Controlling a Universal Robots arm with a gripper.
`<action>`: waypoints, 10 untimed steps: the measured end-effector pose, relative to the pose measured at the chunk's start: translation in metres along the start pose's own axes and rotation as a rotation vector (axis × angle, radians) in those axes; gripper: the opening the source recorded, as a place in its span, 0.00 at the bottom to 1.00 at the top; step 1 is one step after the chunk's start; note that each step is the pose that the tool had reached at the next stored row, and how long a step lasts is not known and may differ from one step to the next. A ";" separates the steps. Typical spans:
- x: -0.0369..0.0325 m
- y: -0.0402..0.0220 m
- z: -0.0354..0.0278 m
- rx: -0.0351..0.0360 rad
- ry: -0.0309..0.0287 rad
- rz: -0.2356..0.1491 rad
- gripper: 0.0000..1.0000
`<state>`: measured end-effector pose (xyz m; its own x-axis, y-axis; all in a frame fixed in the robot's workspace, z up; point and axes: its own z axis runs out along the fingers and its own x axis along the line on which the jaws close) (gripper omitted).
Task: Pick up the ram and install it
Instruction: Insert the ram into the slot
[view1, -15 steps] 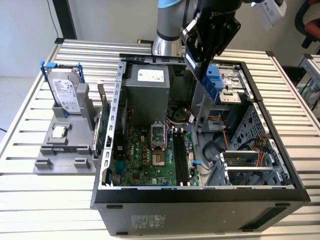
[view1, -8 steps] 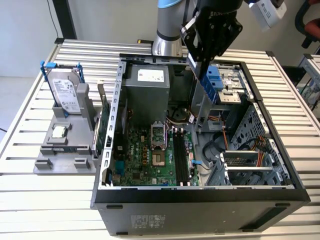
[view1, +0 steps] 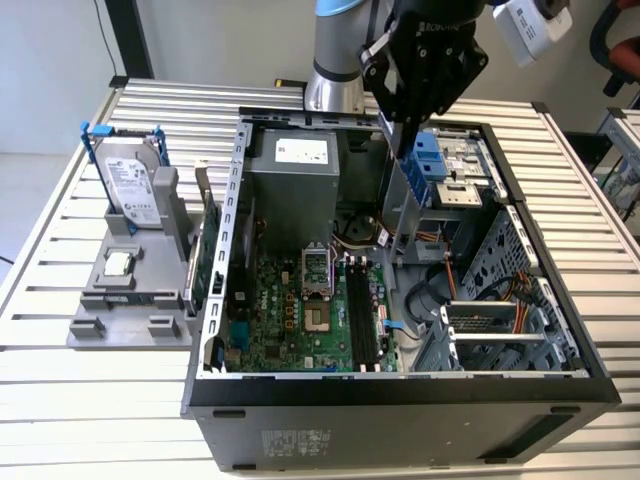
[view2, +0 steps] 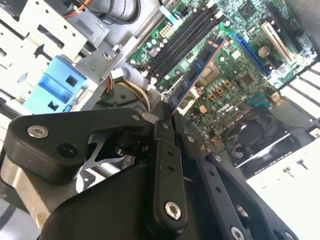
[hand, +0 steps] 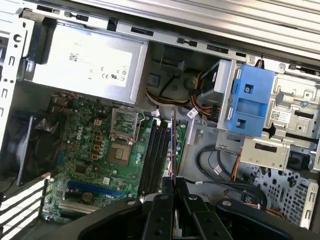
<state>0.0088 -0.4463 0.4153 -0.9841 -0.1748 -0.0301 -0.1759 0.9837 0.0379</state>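
My gripper hangs above the open computer case, over its back half, and is shut on the ram. In the second wrist view the ram is a narrow dark stick with black chips, sticking out from between the closed fingers toward the motherboard. Seen edge-on in the first wrist view, the ram is a thin line just beside the black memory slots, still above them. The slots run front to back on the green motherboard.
A grey power supply fills the case's back left corner. A blue drive bracket and metal drive cage stand on the exterior view's right. Outside on the left, a grey holder carries a hard drive and a green card.
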 end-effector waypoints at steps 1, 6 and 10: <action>0.0000 0.0000 0.0000 0.0004 -0.0004 0.011 0.00; 0.0000 -0.0001 0.0000 0.0021 -0.0027 0.069 0.00; 0.0000 -0.0001 0.0000 0.0035 -0.0044 0.116 0.00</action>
<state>0.0088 -0.4465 0.4153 -0.9977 -0.0601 -0.0301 -0.0612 0.9974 0.0379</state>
